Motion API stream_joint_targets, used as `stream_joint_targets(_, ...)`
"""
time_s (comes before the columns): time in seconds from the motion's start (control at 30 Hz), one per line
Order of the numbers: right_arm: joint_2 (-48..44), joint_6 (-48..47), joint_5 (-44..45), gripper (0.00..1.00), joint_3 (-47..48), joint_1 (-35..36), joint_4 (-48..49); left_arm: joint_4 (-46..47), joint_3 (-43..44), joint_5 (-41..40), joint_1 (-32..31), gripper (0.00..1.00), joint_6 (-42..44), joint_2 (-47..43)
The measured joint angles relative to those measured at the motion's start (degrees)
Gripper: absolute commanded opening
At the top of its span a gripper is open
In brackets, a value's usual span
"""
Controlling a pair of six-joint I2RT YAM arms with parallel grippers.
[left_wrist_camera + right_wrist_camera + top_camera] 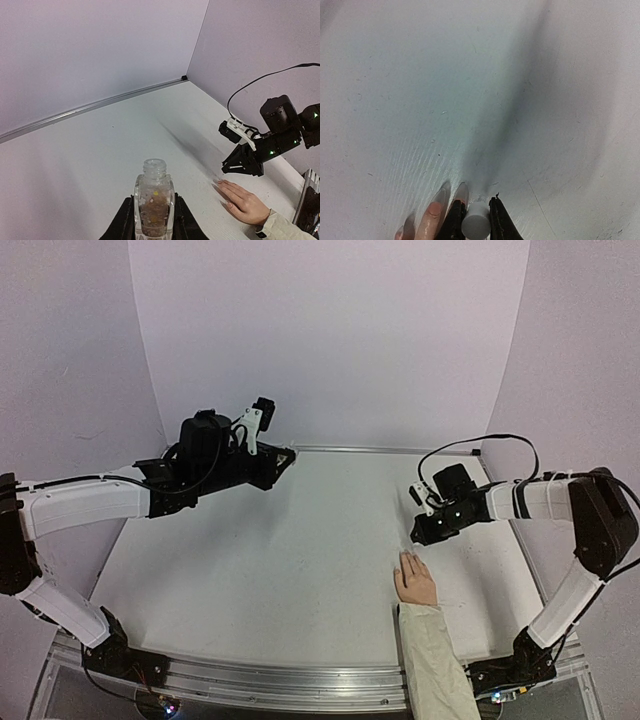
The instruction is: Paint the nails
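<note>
A cream sleeve (432, 665) comes in over the near edge of the counter (260, 580), on the right side. A pale hand (415, 580) sticks out of it and lies flat on the counter, palm down, fingers pointing away from the edge. The nails (436, 209) are at the tips of those fingers. They are long and nearly the same colour as the skin.

Just past the fingertips is the right tool (420, 533). It points down at the counter, very close to the nails. Its two black fingers are squeezed tight on a small round white cap (476, 225). I cannot tell if the cap touches a nail.

Farther back and on the left, well apart from the hand, the left tool (288, 454) is up in the air. It is closed on a clear bottle (154, 207). The bottle has no lid on its neck. Inside is brown stuff with little shiny bits.

Behind it all stand plain pale purple walls (330, 340).
</note>
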Motion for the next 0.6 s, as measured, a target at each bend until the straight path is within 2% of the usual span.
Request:
stream_joint_targets(0.27, -3.7, 0.1, -0.7, 0.00, -2.0, 0.0, -1.0, 0.0, 0.0, 0.0, 0.0, 0.00, 0.0, 0.0)
stream_joint_targets(0.6, -3.8, 0.3, -0.9, 0.00, -2.5, 0.3, -1.6, 0.0, 0.0, 0.0, 0.0, 0.00, 0.0, 0.0)
